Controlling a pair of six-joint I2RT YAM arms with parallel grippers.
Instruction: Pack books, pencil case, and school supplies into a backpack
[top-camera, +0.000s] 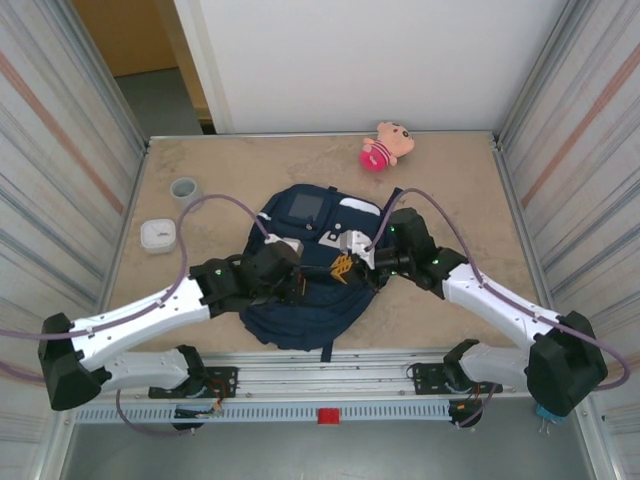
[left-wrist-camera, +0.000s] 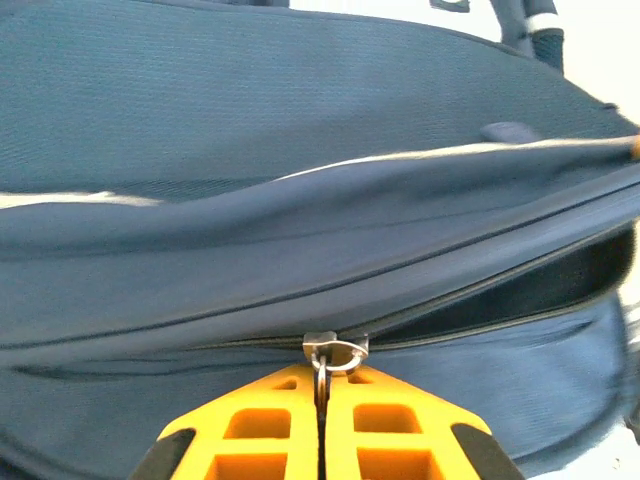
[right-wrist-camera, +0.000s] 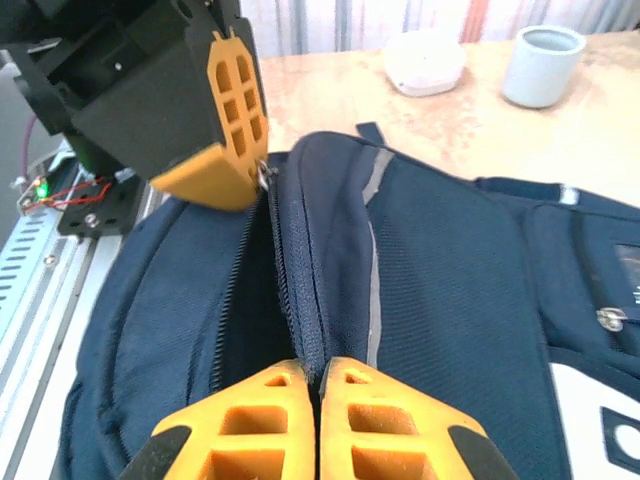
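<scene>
The dark navy backpack (top-camera: 300, 325) lies flat mid-table between both arms, its main zipper partly open to a dark gap (right-wrist-camera: 250, 310). My left gripper (left-wrist-camera: 322, 385) is shut on the metal zipper pull (left-wrist-camera: 335, 352) at the end of that gap. From above, the left gripper (top-camera: 303, 282) sits over the bag's left side. In the right wrist view the left gripper (right-wrist-camera: 258, 180) shows at the far end of the zipper. My right gripper (right-wrist-camera: 320, 375) is shut on the fabric edge beside the zipper teeth, near the bag's middle (top-camera: 342, 266). The books, pencil case and school supplies are hidden or out of view.
A pink plush toy (top-camera: 385, 145) lies at the back of the table. A grey cup (top-camera: 184, 188) and a white round item (top-camera: 158, 235) stand left of the bag. Striped walls close in both sides. A metal rail (top-camera: 320, 385) runs along the near edge.
</scene>
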